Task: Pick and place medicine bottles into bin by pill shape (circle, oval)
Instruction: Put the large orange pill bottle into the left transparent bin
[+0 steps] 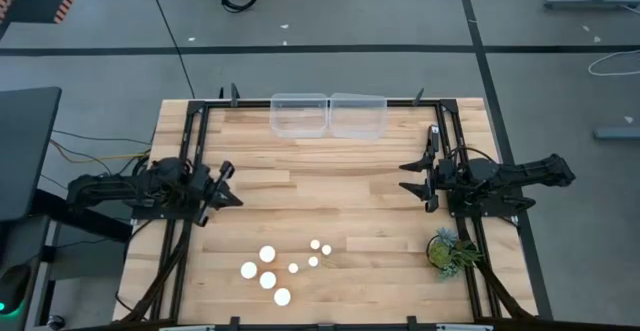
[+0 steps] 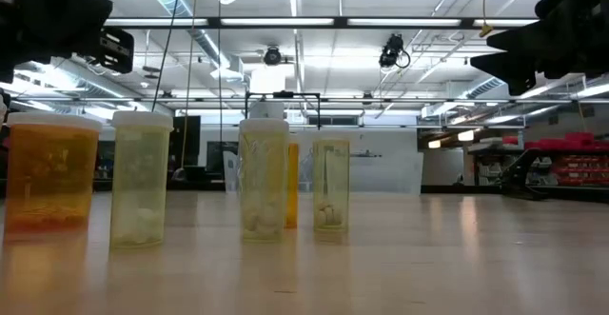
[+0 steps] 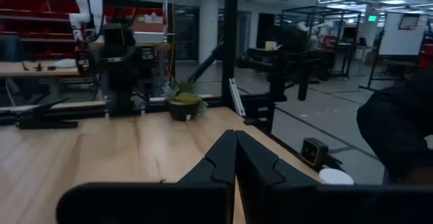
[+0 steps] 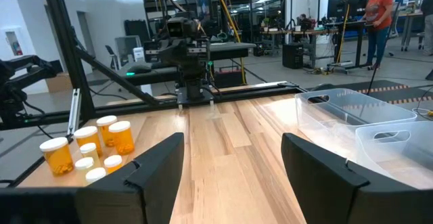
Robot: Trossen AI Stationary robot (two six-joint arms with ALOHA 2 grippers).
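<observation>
Nothing has been sorted yet, as far as the views show: the two clear bins (image 1: 328, 115) sit side by side at the far edge of the surface (image 1: 330, 196) and look empty, while all the medicine bottles (image 1: 285, 267) stand clustered near the front edge, white caps up, well apart from the bins. So every bottle is left to pick, judge by pill shape and drop into its bin. The left pincer (image 1: 228, 184) hangs at the left side of the surface with its fingers pressed together on nothing, clear of the bottles. The right pincer (image 1: 418, 181) waits at the right side with its fingers spread apart, also empty, near a small green plant (image 1: 450, 252). From the low camera the bottles show amber and pale yellowish walls with pills settled at the bottom, but no label, brand or writing can be read on them or on the bins.
</observation>
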